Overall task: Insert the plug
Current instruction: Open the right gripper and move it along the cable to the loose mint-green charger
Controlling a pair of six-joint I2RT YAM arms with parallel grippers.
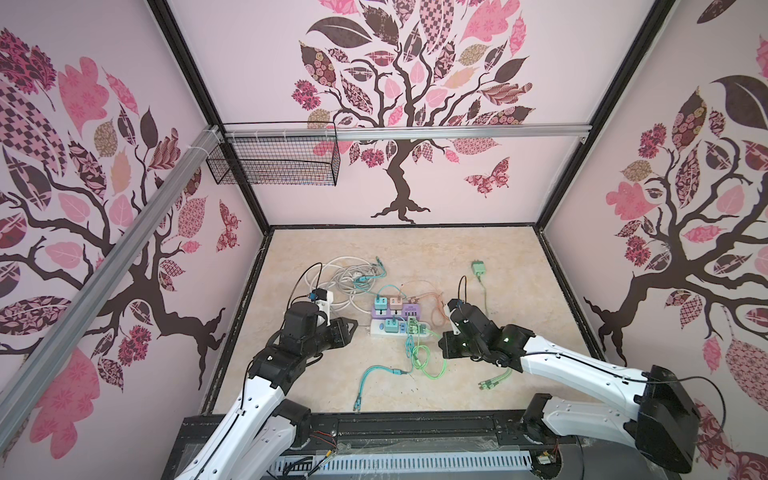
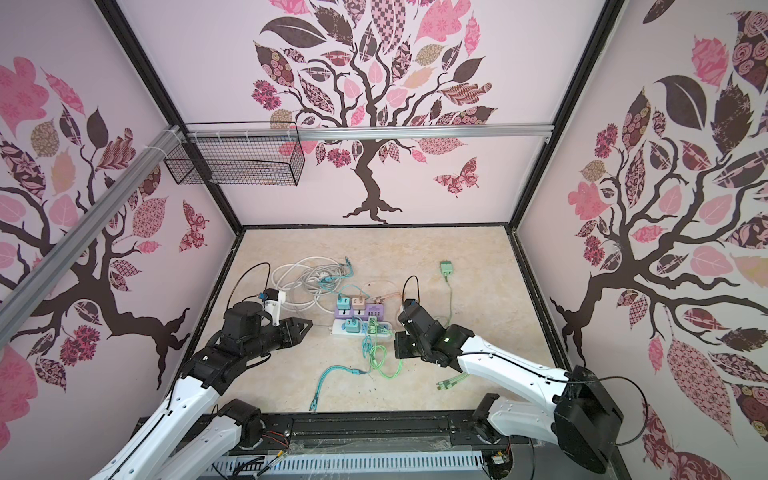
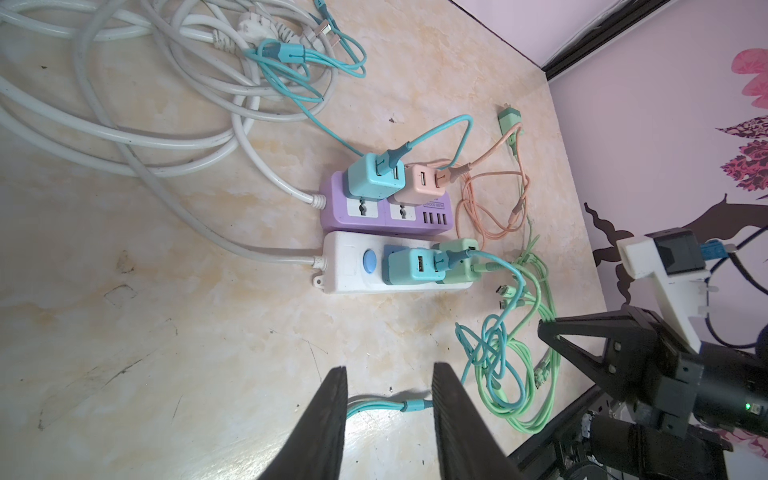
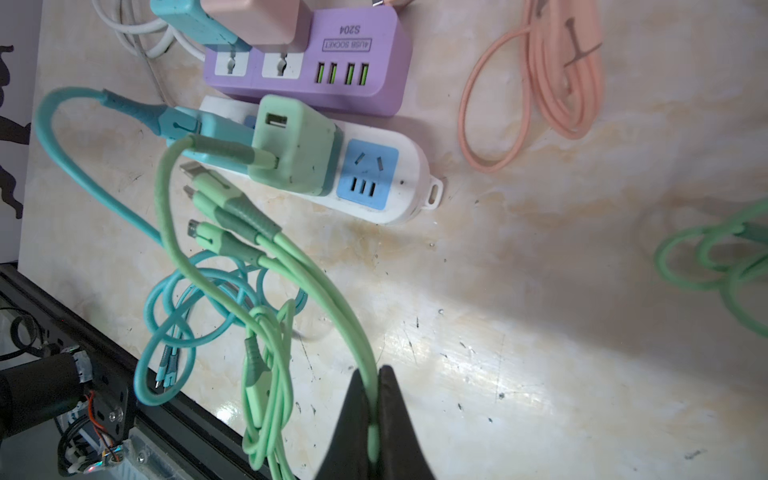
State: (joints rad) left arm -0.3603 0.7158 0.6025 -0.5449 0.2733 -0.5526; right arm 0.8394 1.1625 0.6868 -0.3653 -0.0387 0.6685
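Left tool [image 3: 388, 374] is partway open with nothing in it; a rubbery teal cable [image 3: 374, 405] shows on the marbled beige counter [image 4: 540, 332] between its flat black fingers. Further right, a glossy white power strip [image 3: 349, 266] sits against a rounded purple one [image 3: 336, 208]. The boxy green charger [image 4: 299, 145] in the white strip has the green plug [image 4: 253, 160] seated in it. Right tool [image 4: 376, 374] is pinched tight on the soft green cable [image 4: 332, 299], near the plug but not touching it.

Left arm [image 1: 257, 399] jaws apart, right arm [image 1: 573, 365] jaws pressed together.
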